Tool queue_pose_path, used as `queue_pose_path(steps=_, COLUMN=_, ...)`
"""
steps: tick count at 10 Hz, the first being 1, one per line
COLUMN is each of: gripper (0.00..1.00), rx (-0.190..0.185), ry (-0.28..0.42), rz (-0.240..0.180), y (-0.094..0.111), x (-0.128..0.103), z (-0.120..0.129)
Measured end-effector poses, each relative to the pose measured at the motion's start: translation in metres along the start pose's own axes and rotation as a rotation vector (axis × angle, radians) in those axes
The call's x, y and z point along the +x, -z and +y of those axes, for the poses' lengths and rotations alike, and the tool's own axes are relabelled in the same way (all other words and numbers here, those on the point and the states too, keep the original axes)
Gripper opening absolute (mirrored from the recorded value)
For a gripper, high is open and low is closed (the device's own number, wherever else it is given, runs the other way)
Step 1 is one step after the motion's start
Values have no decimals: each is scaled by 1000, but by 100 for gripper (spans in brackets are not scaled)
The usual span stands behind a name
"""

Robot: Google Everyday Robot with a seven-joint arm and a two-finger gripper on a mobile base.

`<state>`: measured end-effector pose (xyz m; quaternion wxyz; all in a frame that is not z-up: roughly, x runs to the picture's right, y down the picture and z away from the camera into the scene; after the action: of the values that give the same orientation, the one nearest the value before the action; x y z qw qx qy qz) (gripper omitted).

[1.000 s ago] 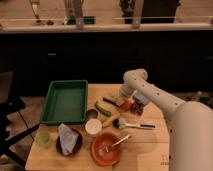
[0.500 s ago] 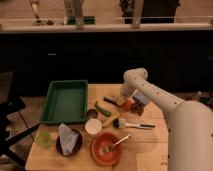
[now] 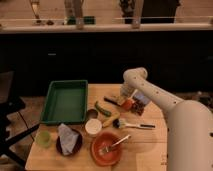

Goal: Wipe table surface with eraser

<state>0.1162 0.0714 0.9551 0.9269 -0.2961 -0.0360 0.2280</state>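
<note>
The light tan wooden table surface (image 3: 145, 145) fills the lower middle of the camera view. The eraser (image 3: 114, 100), a small dark block with a yellowish top, lies on it right of the green tray, near the table's far side. My white arm comes in from the lower right and bends at the elbow. My gripper (image 3: 123, 96) points down at the table just right of the eraser, close to it or touching it. A red-orange item (image 3: 129, 105) lies right under the gripper.
A green tray (image 3: 65, 101) stands at the left. A green cucumber (image 3: 102, 108), a yellowish item (image 3: 111, 120), a white-headed brush (image 3: 131, 125), a white cup (image 3: 93, 127), an orange bowl with a fork (image 3: 106, 148), a dark plate with a cloth (image 3: 68, 140) and a green cup (image 3: 43, 138) crowd the middle and front.
My gripper has stayed nearly still by the eraser. The objects on the table have not moved.
</note>
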Motion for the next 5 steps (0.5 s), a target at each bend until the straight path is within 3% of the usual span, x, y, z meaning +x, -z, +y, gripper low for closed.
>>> queue_pose_path(steps=5, gripper=1, rx=21, ry=42, rz=41, y=1, x=-15, z=-2)
